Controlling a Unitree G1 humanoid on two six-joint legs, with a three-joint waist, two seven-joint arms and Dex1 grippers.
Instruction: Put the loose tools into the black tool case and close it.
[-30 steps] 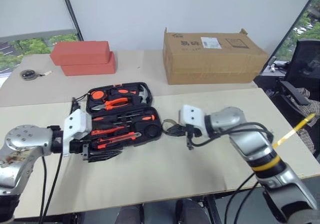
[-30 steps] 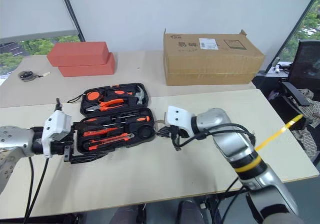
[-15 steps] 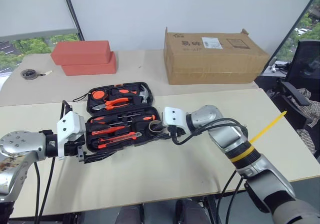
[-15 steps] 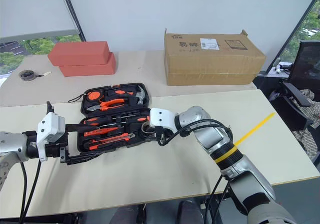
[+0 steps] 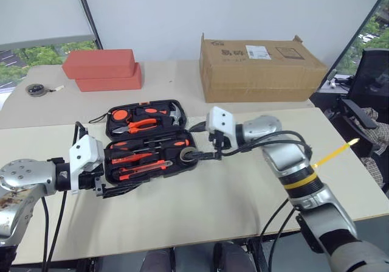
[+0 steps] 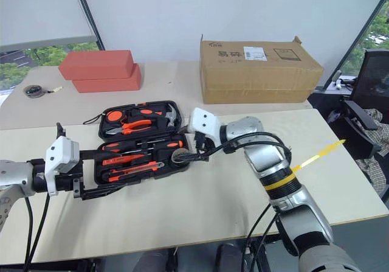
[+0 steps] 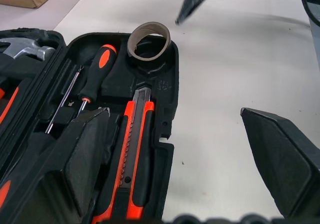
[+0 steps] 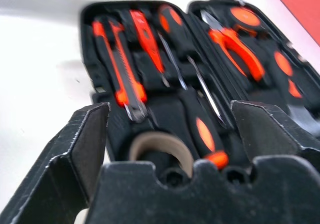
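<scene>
The black tool case [image 5: 108, 132] lies open on the table, lid flat behind the base. In its recesses lie an orange-black utility knife [image 7: 135, 149], black-and-orange screwdrivers [image 7: 95, 76], pliers [image 5: 137, 125] and a hammer [image 5: 176, 111]. A brown tape roll [image 5: 186, 156] stands in the round recess at the case's right end. My right gripper [image 5: 200, 142] hovers open just above and behind that roll, holding nothing. At the case's near left corner my left gripper [image 7: 174, 111] is open, one finger over the case, the other over bare table.
A brown cardboard box [image 5: 261, 68] stands at the back right and two stacked red bricks [image 5: 102, 70] at the back left. A small round object [image 5: 35, 90] lies far left. An office chair [image 5: 371, 83] stands beyond the table's right edge.
My right gripper, shut a second ago, moved left to the case's right end, opened and lifted away, leaving the tape roll in its recess. The left gripper stayed put.
</scene>
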